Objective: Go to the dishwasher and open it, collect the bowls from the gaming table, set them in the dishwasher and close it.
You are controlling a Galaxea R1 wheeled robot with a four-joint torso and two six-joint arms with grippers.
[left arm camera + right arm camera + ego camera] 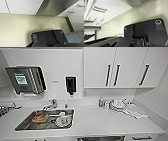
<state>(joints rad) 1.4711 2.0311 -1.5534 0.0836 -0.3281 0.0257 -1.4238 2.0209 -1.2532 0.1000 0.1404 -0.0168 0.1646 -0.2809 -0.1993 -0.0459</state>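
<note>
Whether either end effector is spread or pressed together cannot be told. Beyond the left wrist: pale speckled floor (15,28) and the brushed stainless-steel dishwasher front (56,7) between flat white cabinet fronts (22,6). From the head view: the dishwasher's steel top edge (101,138) sits under the smooth white counter (105,122). A rectangular steel sink (25,124) holds a pale orange dish (39,117) and a white patterned dish (62,120).

Bright, even indoor light; white bench (100,122) and upper cabinets (120,67) near washed out. Soft shadow under cabinets. Dull sheen on steel sink (25,122). All views soft, blocky. Head view bows lines at edges. Wrist views: floor (13,31) yellowish, dark robot plate underexposed.
</note>
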